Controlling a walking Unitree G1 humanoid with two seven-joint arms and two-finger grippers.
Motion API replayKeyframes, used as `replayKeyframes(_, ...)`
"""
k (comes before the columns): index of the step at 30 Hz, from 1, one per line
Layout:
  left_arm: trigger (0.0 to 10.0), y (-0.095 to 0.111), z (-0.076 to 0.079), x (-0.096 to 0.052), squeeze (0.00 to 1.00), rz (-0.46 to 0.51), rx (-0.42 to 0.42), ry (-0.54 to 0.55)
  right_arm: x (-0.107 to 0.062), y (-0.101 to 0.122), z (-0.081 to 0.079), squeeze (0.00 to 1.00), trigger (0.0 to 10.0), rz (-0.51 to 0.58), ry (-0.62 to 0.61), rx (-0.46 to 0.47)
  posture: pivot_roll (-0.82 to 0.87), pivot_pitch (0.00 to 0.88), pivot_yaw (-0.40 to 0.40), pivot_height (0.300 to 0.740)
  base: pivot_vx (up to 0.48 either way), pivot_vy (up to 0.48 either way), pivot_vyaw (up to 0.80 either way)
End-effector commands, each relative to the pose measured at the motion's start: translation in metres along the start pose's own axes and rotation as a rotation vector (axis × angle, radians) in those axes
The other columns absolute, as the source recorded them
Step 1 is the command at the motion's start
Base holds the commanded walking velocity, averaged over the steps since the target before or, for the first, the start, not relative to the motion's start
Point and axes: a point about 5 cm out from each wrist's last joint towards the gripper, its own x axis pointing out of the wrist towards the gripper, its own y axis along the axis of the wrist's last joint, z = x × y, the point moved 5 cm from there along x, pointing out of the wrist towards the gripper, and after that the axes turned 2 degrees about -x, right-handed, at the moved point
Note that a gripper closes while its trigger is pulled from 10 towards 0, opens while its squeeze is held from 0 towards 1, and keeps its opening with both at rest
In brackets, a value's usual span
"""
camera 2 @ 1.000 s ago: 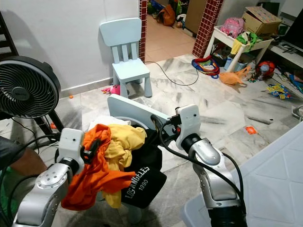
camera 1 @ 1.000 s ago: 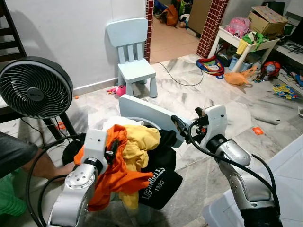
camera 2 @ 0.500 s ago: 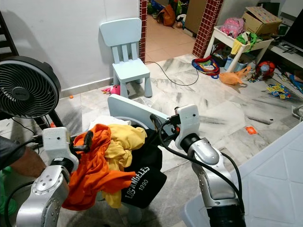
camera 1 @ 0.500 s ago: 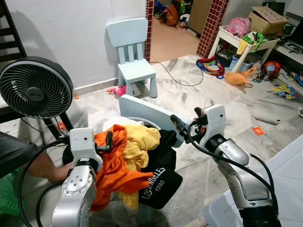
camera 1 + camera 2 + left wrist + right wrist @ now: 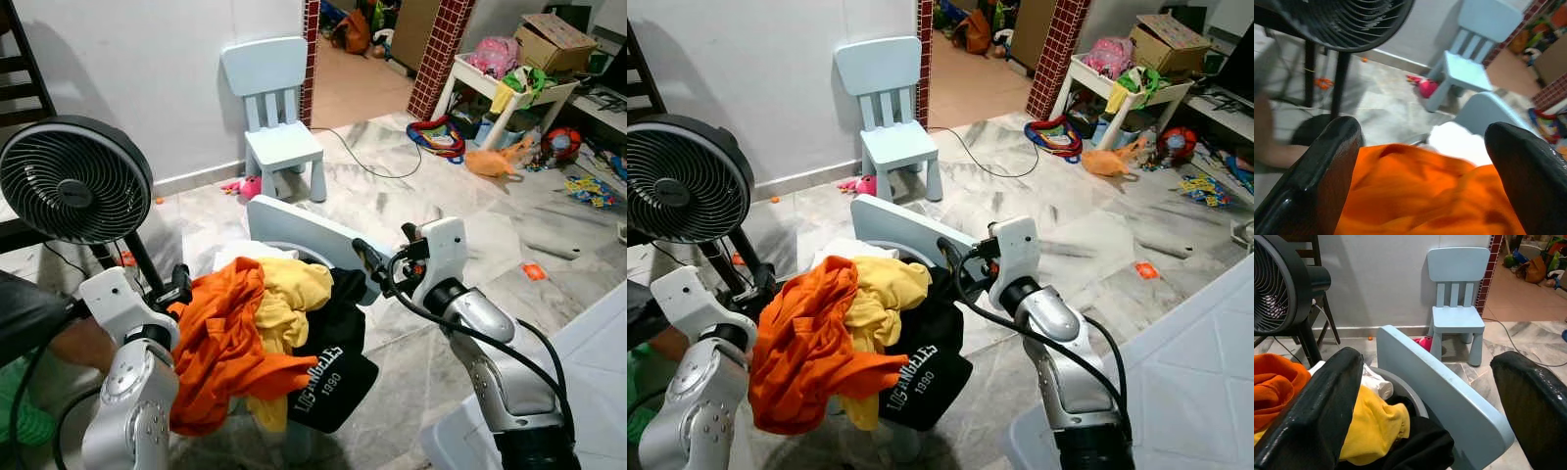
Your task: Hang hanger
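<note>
Step in hand: searching, by my reading. Both arms are raised to the heap of clothes on the near chair (image 5: 306, 231), and nothing is picked up yet.

Hanger: I can't make one out from here. If it is in this scene, I judge it to be buried in the heap, so I can't describe how it looks or where it lies.

Left gripper (image 5: 179, 286): fingers spread wide and holding nothing. It sits just beside the left edge of the heap, with the orange garment (image 5: 230, 333) right in front of it.

Right gripper (image 5: 370, 259): also wide open and empty. It is at the right edge of the heap, near the chair's tilted backrest and just above the black garment (image 5: 338, 372).

Heap: orange on the left, a yellow garment (image 5: 289, 294) in the middle, and black with white lettering drooping over the front edge. A white cloth (image 5: 235, 255) peeks out at the back.

Next move: I think it calls for lifting or parting the orange layer to look for a hook or shoulder bar. A blind grab would only catch loose fabric.

Surroundings: a black fan (image 5: 73, 181) stands close on the left, and a person's leg (image 5: 83, 343) is low beside my left arm — I'd keep my swings small.
</note>
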Motion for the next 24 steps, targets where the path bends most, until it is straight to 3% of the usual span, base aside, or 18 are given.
replayKeyframes(1,10.0,-0.018,0.024,0.002,0.00,-0.064,-0.108,-0.039,0.000,0.003,0.002,0.00,10.0,0.003,-0.003,-0.017,-0.09,0.081,-0.071,0.740,0.000,0.000,0.00)
replayKeyframes(11,10.0,-0.033,0.039,0.020,0.00,-0.158,-0.189,-0.073,-0.003,0.003,0.003,0.00,10.0,-0.001,-0.005,-0.022,-0.11,0.086,-0.073,0.740,0.000,0.000,0.00)
replayKeyframes(17,10.0,-0.054,0.050,0.016,0.00,-0.253,-0.293,-0.075,-0.002,0.004,0.003,0.00,10.0,0.000,-0.005,-0.024,-0.11,0.087,-0.074,0.740,0.000,0.000,0.00)
replayKeyframes(20,10.0,-0.071,0.048,0.013,0.00,-0.316,-0.277,-0.061,-0.001,0.004,0.003,0.00,10.0,0.000,-0.002,-0.024,-0.11,0.088,-0.073,0.740,0.000,0.000,0.00)
replayKeyframes(24,10.0,-0.078,0.048,0.010,0.00,-0.361,-0.281,-0.048,-0.001,0.004,0.002,0.00,10.0,0.001,-0.002,-0.023,-0.11,0.088,-0.071,0.740,0.000,0.000,0.00)
